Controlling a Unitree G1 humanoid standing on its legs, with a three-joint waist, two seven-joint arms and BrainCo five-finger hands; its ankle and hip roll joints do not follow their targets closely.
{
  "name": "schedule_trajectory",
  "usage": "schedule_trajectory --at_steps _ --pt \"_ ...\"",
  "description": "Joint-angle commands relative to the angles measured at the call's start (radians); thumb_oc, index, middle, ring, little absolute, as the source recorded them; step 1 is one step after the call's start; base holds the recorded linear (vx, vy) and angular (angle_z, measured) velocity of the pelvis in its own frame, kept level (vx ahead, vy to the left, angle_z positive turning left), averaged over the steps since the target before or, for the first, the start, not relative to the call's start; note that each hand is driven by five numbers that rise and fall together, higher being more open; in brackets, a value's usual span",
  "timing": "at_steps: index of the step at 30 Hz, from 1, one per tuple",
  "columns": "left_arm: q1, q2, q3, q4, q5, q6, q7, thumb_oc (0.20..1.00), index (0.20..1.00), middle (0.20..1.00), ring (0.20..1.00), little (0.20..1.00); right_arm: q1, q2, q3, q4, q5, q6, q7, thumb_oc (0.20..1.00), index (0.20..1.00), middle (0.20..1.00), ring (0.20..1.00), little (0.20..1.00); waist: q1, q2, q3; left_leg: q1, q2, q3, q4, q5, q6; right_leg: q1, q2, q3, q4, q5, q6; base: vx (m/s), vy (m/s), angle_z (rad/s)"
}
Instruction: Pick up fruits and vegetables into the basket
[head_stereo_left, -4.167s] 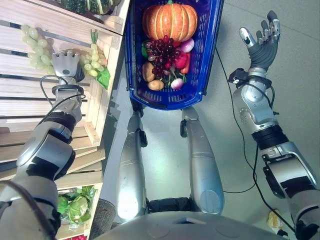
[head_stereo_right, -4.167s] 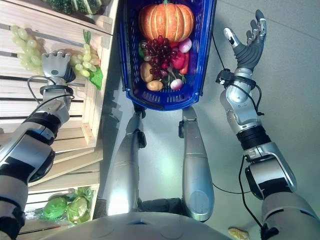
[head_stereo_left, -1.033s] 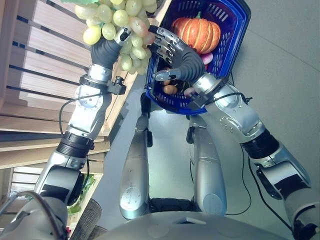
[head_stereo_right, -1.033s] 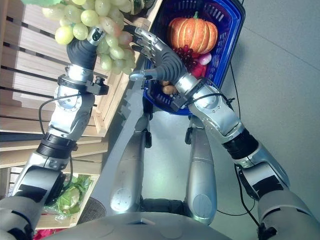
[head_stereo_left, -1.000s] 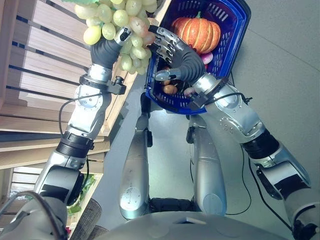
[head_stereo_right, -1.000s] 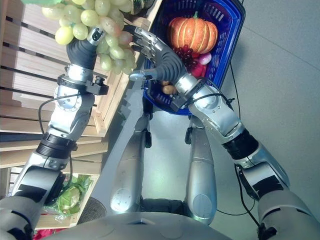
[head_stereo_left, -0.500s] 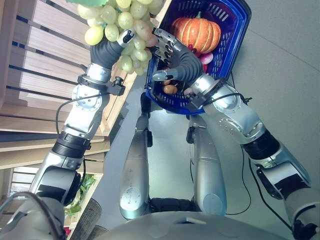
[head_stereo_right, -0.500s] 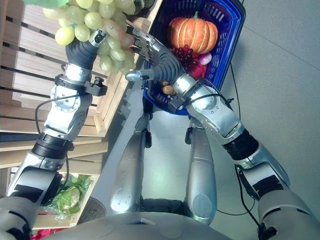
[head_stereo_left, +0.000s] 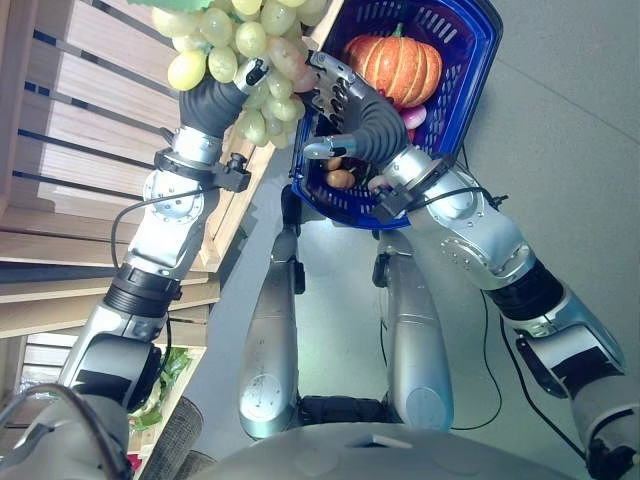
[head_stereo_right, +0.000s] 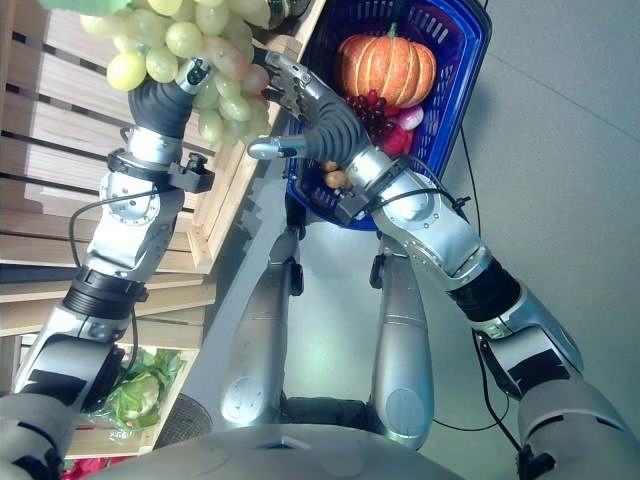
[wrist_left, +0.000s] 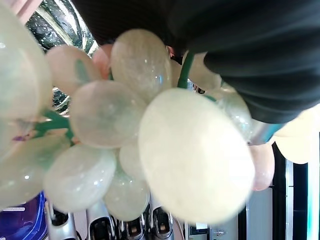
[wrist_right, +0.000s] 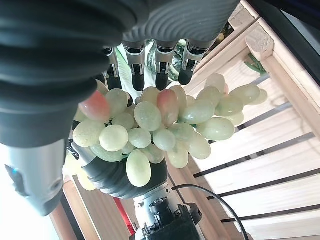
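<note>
My left hand (head_stereo_left: 213, 100) is raised high and shut on a big bunch of green grapes (head_stereo_left: 250, 40), which hangs just left of the blue basket (head_stereo_left: 470, 70). My right hand (head_stereo_left: 365, 120) reaches across in front of the basket. It is open, and its straight fingers (wrist_right: 157, 65) meet the side of the bunch (wrist_right: 160, 125). The basket holds an orange pumpkin (head_stereo_left: 395, 65), dark red grapes (head_stereo_right: 375, 110) and a few smaller vegetables. In the left wrist view the pale grapes (wrist_left: 195, 155) press close against the hand's dark cover.
Slatted wooden crates (head_stereo_left: 80, 120) stand along the left, their edge right beside the basket. Leafy green vegetables (head_stereo_right: 130, 395) lie in a lower crate at the bottom left. Grey floor (head_stereo_left: 580, 150) stretches to the right of the basket.
Since 4.2 s ago my left hand has lifted the green grapes out of the crate, and my right hand has swung over from the far right. Over the last second little has moved.
</note>
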Motion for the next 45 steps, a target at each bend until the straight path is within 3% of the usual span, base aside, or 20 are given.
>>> schedule_trajectory --at_steps 1,7,12,22,34,45 --pt "-0.048 -0.001 -0.010 -0.209 0.027 -0.114 -0.034 0.200 0.200 0.200 0.200 0.200 -0.033 0.056 0.060 -0.099 -0.037 -0.014 -0.030 1.000 1.000 1.000 1.000 1.000 0.008 -0.027 -0.040 -0.001 -0.105 0.034 0.003 -0.059 0.062 0.089 0.072 -0.069 -0.039 -0.077 0.012 0.00 0.000 0.00" --pt "-0.041 -0.011 0.006 -0.201 0.037 -0.132 0.051 0.200 0.200 0.200 0.200 0.200 -0.009 0.068 0.012 -0.095 -0.058 -0.128 -0.144 1.000 1.000 1.000 1.000 1.000 0.002 -0.027 -0.040 0.005 -0.106 0.032 -0.001 -0.062 0.062 0.090 0.075 -0.062 -0.039 -0.078 0.014 0.00 0.000 0.00" --pt "-0.015 -0.049 0.038 -0.202 0.040 -0.161 0.103 0.200 0.200 0.200 0.200 0.200 0.027 0.109 -0.037 -0.110 -0.099 -0.166 -0.194 1.000 1.000 1.000 1.000 1.000 -0.003 -0.025 -0.040 0.003 -0.109 0.031 0.003 -0.064 0.063 0.088 0.076 -0.058 -0.037 -0.078 0.015 0.00 0.000 0.00" --pt "-0.005 -0.089 0.065 -0.231 0.052 -0.159 0.088 0.200 0.200 0.200 0.200 0.200 0.035 0.134 -0.042 -0.119 -0.119 -0.092 -0.201 1.000 1.000 1.000 1.000 1.000 -0.001 -0.019 -0.040 0.005 -0.111 0.035 0.004 -0.065 0.062 0.088 0.073 -0.061 -0.035 -0.081 0.013 0.00 0.000 0.00" --pt "-0.032 -0.084 0.045 -0.232 0.052 -0.131 0.063 0.200 0.200 0.200 0.200 0.200 -0.007 0.120 0.003 -0.114 -0.099 -0.031 -0.122 1.000 1.000 1.000 1.000 1.000 0.004 -0.021 -0.040 0.011 -0.109 0.036 -0.002 -0.062 0.061 0.093 0.073 -0.063 -0.036 -0.082 0.014 0.00 0.000 0.00" --pt "-0.048 -0.070 0.030 -0.238 0.024 -0.120 -0.022 0.200 0.200 0.200 0.200 0.200 -0.042 0.108 0.050 -0.098 -0.049 0.051 -0.030 1.000 1.000 1.000 1.000 1.000 0.013 -0.029 -0.040 0.013 -0.109 0.031 -0.003 -0.062 0.062 0.096 0.075 -0.071 -0.035 -0.082 0.013 0.00 0.000 0.00"
